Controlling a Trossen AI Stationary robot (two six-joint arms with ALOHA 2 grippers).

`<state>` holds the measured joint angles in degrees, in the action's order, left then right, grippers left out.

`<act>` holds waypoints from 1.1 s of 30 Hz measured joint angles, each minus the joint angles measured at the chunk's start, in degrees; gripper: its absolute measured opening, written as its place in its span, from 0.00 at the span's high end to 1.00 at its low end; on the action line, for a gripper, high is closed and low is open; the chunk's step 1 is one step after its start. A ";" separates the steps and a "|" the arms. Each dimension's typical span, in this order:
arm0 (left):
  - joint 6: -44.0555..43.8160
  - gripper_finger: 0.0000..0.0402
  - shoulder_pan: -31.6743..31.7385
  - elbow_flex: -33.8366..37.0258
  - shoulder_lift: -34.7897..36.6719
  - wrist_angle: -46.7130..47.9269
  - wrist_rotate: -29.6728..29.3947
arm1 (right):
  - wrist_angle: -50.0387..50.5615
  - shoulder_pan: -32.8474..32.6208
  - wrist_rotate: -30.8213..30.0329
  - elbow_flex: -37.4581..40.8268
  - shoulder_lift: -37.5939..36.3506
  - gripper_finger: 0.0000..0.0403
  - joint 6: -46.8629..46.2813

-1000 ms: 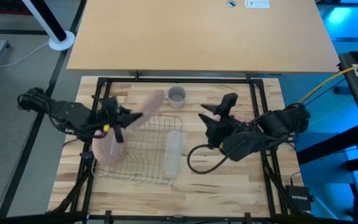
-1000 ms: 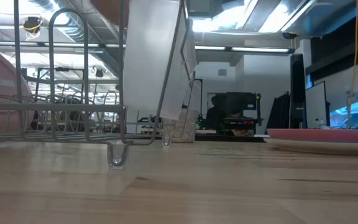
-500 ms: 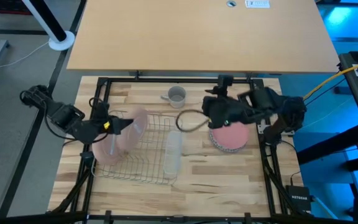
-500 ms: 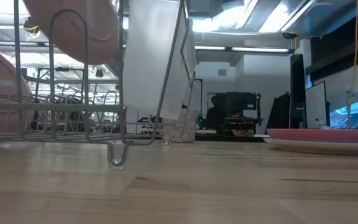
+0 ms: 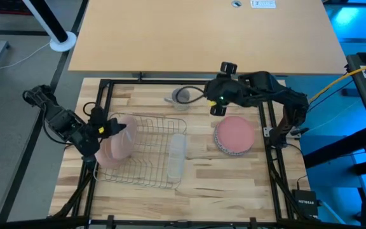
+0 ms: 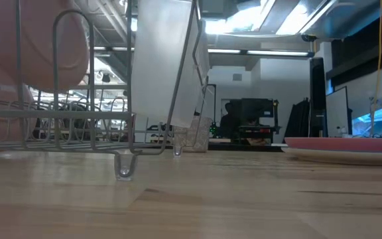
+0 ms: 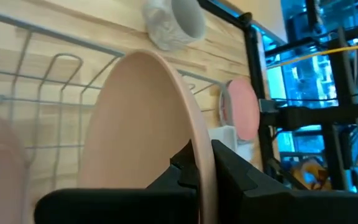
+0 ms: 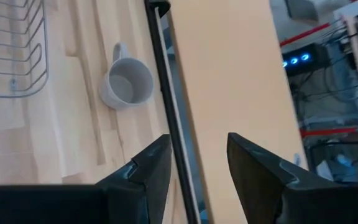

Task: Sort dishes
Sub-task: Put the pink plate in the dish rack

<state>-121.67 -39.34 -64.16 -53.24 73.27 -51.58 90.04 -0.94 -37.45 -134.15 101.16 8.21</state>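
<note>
Our left pincer (image 7: 197, 171) clamps the rim of a pink plate (image 7: 142, 130), holding it on edge over the wire rack (image 5: 148, 149) to slot between its wires; our right pincer (image 8: 194, 165) hangs open near the mug (image 8: 128, 84), away from the other pink plate (image 5: 235, 134) lying flat on the surface (image 5: 234, 172)

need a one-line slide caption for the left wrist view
Left gripper clamps a pink plate on edge over the wire rack; mug beyond.
</note>
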 joint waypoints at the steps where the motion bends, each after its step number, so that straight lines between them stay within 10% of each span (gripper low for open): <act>1: -1.52 0.97 -0.46 -0.02 0.07 1.23 0.05 | -0.01 0.63 0.71 0.00 0.01 0.60 0.02; 33: -9.09 0.97 -2.37 0.02 -4.26 7.95 4.67 | -7.54 3.99 4.07 17.77 -0.35 0.60 7.13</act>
<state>-130.76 -41.71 -64.14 -57.50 81.21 -46.91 82.50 3.05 -33.39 -116.38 100.82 15.33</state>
